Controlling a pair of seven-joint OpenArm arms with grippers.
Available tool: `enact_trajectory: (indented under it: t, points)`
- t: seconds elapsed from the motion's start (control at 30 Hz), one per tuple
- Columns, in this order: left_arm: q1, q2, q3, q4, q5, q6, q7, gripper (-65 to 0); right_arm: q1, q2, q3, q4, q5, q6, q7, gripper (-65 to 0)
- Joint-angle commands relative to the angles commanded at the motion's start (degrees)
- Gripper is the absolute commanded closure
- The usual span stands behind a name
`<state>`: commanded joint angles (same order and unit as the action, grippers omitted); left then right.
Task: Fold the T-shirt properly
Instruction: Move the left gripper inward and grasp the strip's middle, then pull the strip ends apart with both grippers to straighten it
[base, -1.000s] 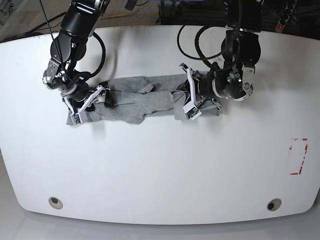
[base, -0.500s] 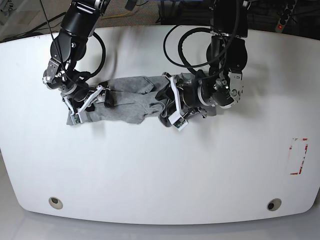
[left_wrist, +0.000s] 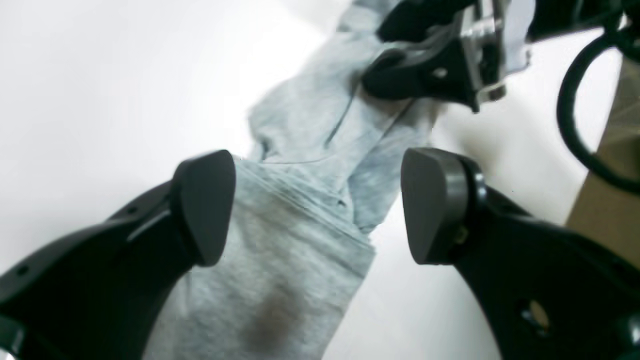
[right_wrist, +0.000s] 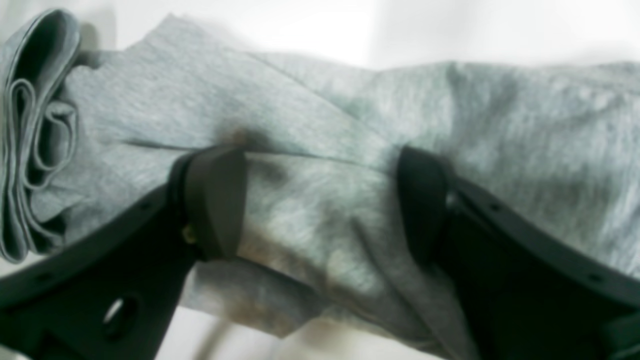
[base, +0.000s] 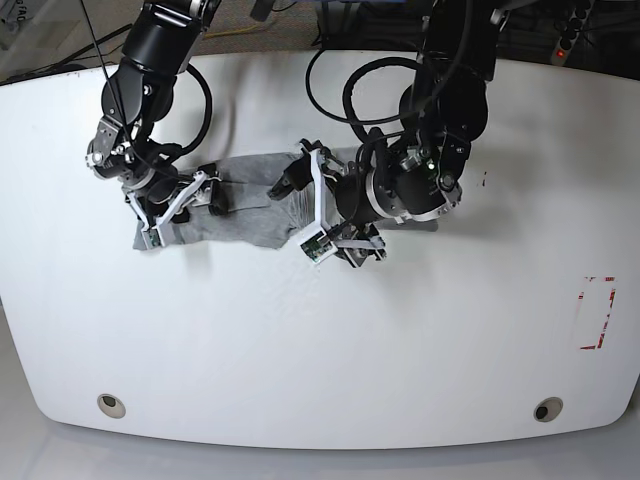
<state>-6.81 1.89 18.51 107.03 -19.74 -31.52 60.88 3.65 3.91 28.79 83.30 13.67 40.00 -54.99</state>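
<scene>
The heather-grey T-shirt (base: 245, 200) lies bunched in a long strip across the far half of the white table (base: 320, 340). My left gripper (base: 305, 212) is open and low over the strip's middle. In the left wrist view the left gripper (left_wrist: 320, 205) has wide-apart fingers (left_wrist: 205, 205), with a fold of the T-shirt (left_wrist: 295, 240) between them. My right gripper (base: 178, 210) is open at the strip's left end. In the right wrist view the right gripper (right_wrist: 320, 200) straddles the T-shirt (right_wrist: 320, 115), fingers (right_wrist: 215, 200) down on it. Stacked folded edges show at the left.
A red-marked rectangle (base: 597, 312) is on the table at the right. Two round holes (base: 112, 405) (base: 546, 409) sit near the front edge. Black cables (base: 370, 80) loop behind the left arm. The right gripper also shows in the left wrist view (left_wrist: 440, 65).
My left arm has swept leftward along the shirt from its right end to its middle, and a flap of the cloth's right part has folded over leftward with it. The right arm has not moved.
</scene>
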Motion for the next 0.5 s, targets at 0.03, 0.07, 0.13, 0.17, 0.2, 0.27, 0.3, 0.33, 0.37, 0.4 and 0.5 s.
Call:
enact_trajectory:
  t: [0.03, 0.07, 0.13, 0.17, 0.2, 0.27, 0.3, 0.33, 0.37, 0.4, 0.5]
  points:
    - [0.1, -0.7, -1.2, 0.2, 0.7, 0.0, 0.0, -47.8, 0.7, 0.0, 0.2, 1.1, 0.5, 0.00, -1.0, -45.8]
    - [0.2, -1.6, -2.3, 0.2, 1.2, 0.0, 0.0, -47.8, 1.1, 0.1, 0.4, 1.8, 1.2, 0.00, -1.8, -45.8]
    - [1.8, -4.0, -4.7, 0.1, 1.8, -0.1, -0.2, -47.6, 1.7, 0.2, 1.8, 3.7, 4.0, 0.00, -4.3, -45.8]
    - [2.5, -4.7, -5.8, 0.1, 2.0, -0.1, -0.3, -47.6, 1.8, 0.4, 2.8, 4.6, 5.8, 0.00, -5.5, -46.0]
    - [3.4, -5.8, -7.2, 0.2, 1.8, -0.1, -0.3, -47.6, 2.1, 1.4, 4.4, 6.2, 8.0, 0.00, -7.3, -46.5]
    - [5.2, -7.4, -9.6, 0.1, 1.8, -0.2, -0.4, -47.6, 3.2, 3.0, 6.5, 7.6, 11.6, 0.00, -10.2, -46.6]
    - [5.8, -8.0, -10.5, 0.0, 1.8, -0.2, -0.4, -47.6, 3.6, 3.4, 7.5, 7.6, 13.3, 0.00, -11.3, -46.6]
    - [6.7, -8.5, -12.0, 0.0, 1.8, -0.2, -0.4, -47.6, 4.2, 4.0, 8.8, 7.6, 15.2, 0.00, -12.6, -46.6]
    - [7.4, -8.9, -13.5, -0.1, 1.8, -0.2, -0.4, -47.6, 4.7, 4.5, 10.2, 7.6, 16.4, 0.00, -13.4, -46.8]
    - [7.9, -9.0, -14.9, -0.1, 1.8, -0.2, -0.4, -47.6, 5.1, 5.0, 11.6, 7.5, 17.2, 0.00, -13.8, -46.8]
    - [9.5, -8.9, -20.4, 0.0, 1.8, -0.2, -0.4, -47.4, 6.8, 7.4, 16.2, 5.0, 18.3, 0.00, -15.4, -46.8]
